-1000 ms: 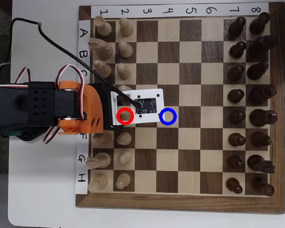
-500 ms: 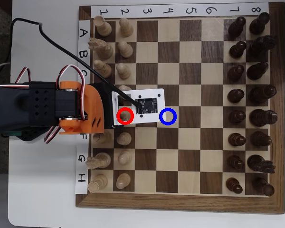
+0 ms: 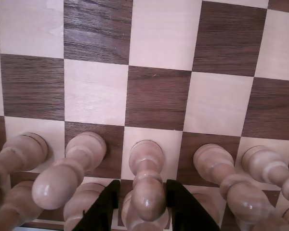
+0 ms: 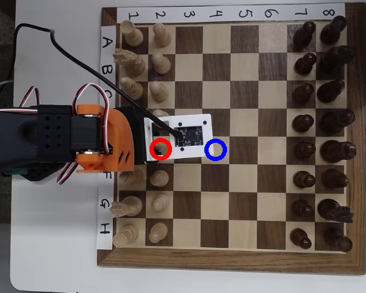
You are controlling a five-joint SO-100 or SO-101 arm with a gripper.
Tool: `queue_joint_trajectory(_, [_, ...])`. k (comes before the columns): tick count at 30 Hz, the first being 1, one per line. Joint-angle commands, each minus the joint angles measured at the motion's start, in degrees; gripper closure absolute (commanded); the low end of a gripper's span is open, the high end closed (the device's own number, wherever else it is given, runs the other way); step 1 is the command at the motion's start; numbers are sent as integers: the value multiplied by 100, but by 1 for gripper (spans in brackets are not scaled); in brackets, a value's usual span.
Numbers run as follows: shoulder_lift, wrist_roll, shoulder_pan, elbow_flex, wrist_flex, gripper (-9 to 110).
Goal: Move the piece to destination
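Observation:
The piece, a pale pawn with a round head, stands low in the middle of the wrist view. My gripper has a black finger on each side of its head. A thin gap shows on the left, so the jaws are open around it. In the overhead view the gripper sits over the red-ringed square in column 2, and the arm hides most of the pawn. The destination, a light square with a blue ring, lies two squares to the right and is bare.
Other pale pawns stand close on both sides of the held-between pawn. Pale pieces fill columns 1 and 2. Dark pieces fill columns 7 and 8. The orange and black arm reaches in from the left.
In the overhead view the gripper has stayed over the red-ringed square. The pawn's pale top, seen inside the ring before, still shows there.

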Motion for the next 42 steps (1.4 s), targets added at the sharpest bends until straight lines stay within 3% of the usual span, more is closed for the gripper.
queue_joint_trajectory(1, [9,-53,62,-44,-79,90])
queue_joint_trajectory(31, [-88,-35,255,-123,211,101])
queue_joint_trajectory(42, [-44,123,343,-1195,580,101])
